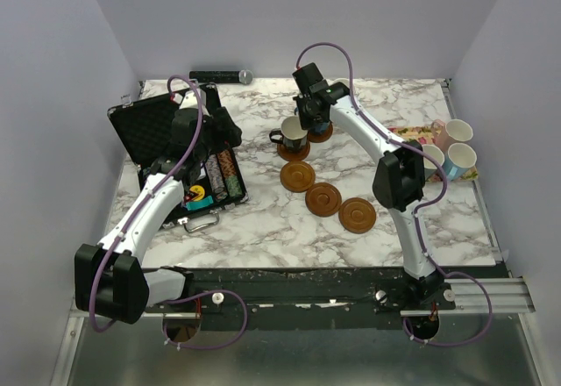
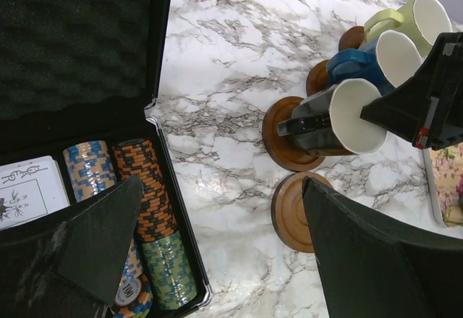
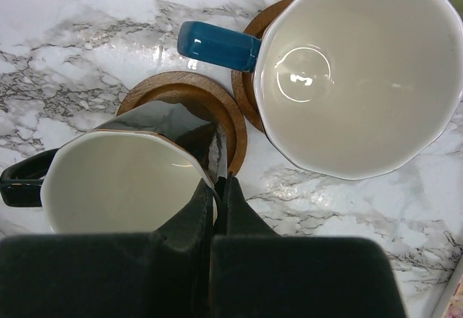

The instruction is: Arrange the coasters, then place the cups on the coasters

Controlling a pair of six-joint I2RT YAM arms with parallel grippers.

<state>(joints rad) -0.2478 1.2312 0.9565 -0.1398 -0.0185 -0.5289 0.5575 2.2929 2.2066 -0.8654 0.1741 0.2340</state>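
Note:
A black cup (image 3: pixel 123 181) stands on a coaster (image 3: pixel 181 94), and my right gripper (image 3: pixel 219 181) is shut on its rim, one finger inside and one outside the wall. Right beside it a dark blue cup (image 3: pixel 362 72) sits on its own coaster. The left wrist view shows a pale yellow-green cup (image 2: pixel 412 18) behind the blue cup (image 2: pixel 376 58) and the black cup (image 2: pixel 336 115). Three bare coasters (image 1: pixel 297 175) (image 1: pixel 323 199) (image 1: pixel 358 215) run diagonally toward the front. My left gripper (image 2: pixel 222 188) hangs open over the marble, holding nothing, beside the open black case.
An open black case (image 1: pixel 166 140) with rows of striped poker chips (image 2: pixel 148 202) lies at the left. A floral tray (image 1: pixel 412 132) at the right edge carries pink (image 1: pixel 458 132), light blue (image 1: pixel 462 158) and grey (image 1: pixel 431 158) cups. A black bar (image 1: pixel 219 75) lies at the back.

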